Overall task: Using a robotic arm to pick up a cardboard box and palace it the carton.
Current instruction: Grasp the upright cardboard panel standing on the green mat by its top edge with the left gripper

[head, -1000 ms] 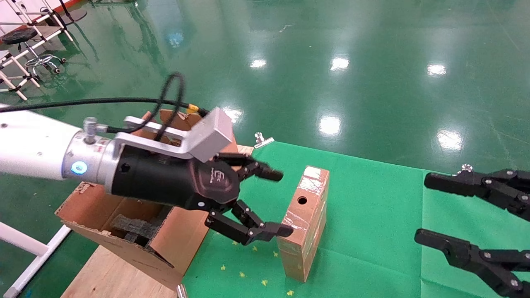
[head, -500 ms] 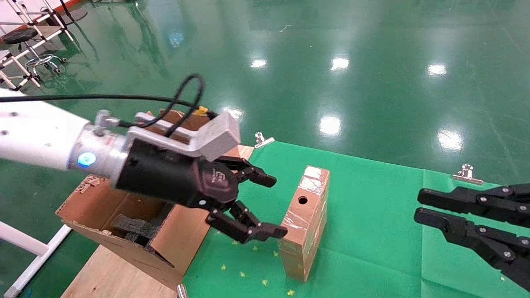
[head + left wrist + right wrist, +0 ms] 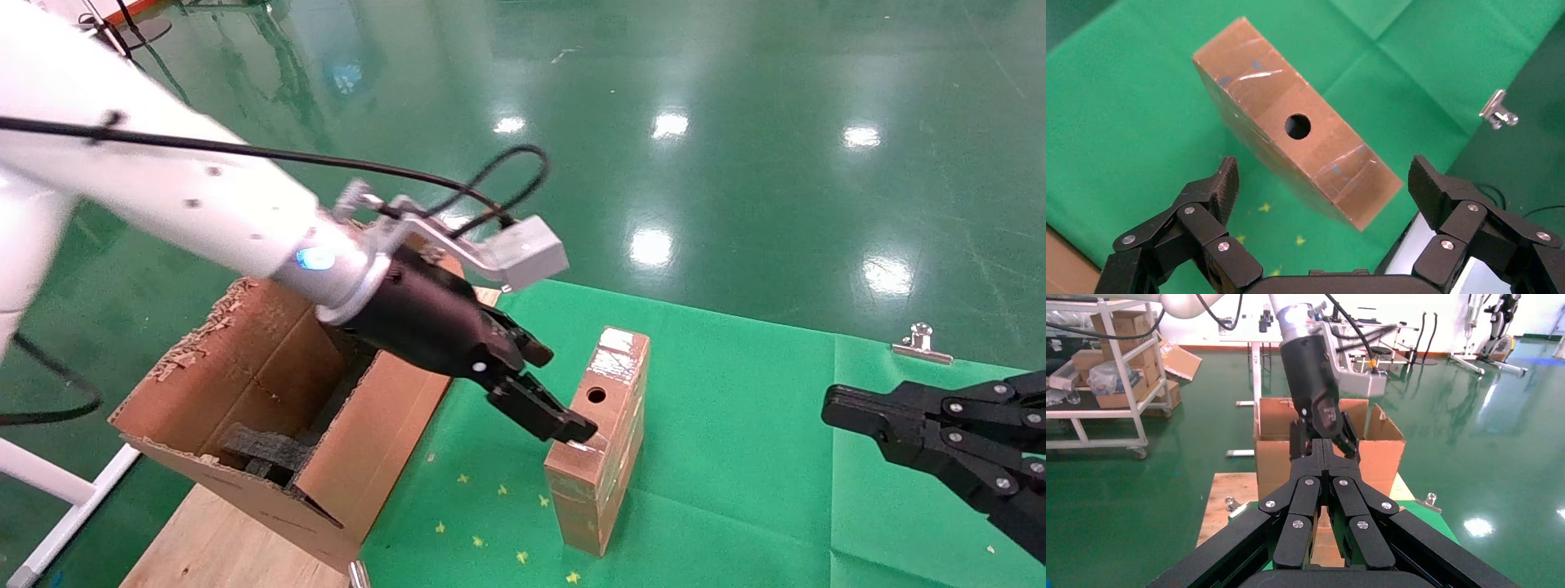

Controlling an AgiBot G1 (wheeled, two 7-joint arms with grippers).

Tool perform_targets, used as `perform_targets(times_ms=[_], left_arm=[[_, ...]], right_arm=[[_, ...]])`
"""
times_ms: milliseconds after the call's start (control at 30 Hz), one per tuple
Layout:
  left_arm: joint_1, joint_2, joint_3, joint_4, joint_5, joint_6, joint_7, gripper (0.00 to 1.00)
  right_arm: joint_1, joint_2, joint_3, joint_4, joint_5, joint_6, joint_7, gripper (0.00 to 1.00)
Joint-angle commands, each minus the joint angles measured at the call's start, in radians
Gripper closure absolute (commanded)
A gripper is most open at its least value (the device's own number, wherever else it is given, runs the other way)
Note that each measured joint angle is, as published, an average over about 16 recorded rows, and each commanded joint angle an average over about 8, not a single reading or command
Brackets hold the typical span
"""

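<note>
While the cardboard box [image 3: 601, 445] stands on edge on the green cloth [image 3: 735, 425], nothing is placed in the carton [image 3: 270, 408] yet. The left gripper [image 3: 1321, 196] has its fingers apart above the box, not touching; the right gripper [image 3: 1324, 454], fingers together, waits aside.

One cardboard box [image 3: 601, 445]; one carton [image 3: 278, 408] holding black foam blocks [image 3: 257, 447], number unclear; two pincers, left [image 3: 543, 392] and right [image 3: 846, 404]; three metal clips [image 3: 922, 343] at worktop [image 3: 735, 490] edge
</note>
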Motion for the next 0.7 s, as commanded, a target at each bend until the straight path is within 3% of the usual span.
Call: perform_targets(times_ms=[33,333,700], left_arm=[[-0.024,0.030,0.038,0.009,0.027,0.001,-0.038,0.00],[-0.070,0.123,0.140,0.097,0.045,-0.008,-0.115,0.00],[-0.084,0.196,0.191,0.201,0.060,-0.029,-0.117,0.00]], right_arm=[[0.000,0.000,0.000,0.000,0.000,0.000,0.000,1.00],[0.000,0.000,0.000,0.000,0.000,0.000,0.000,1.00],[0.000,0.000,0.000,0.000,0.000,0.000,0.000,1.00]])
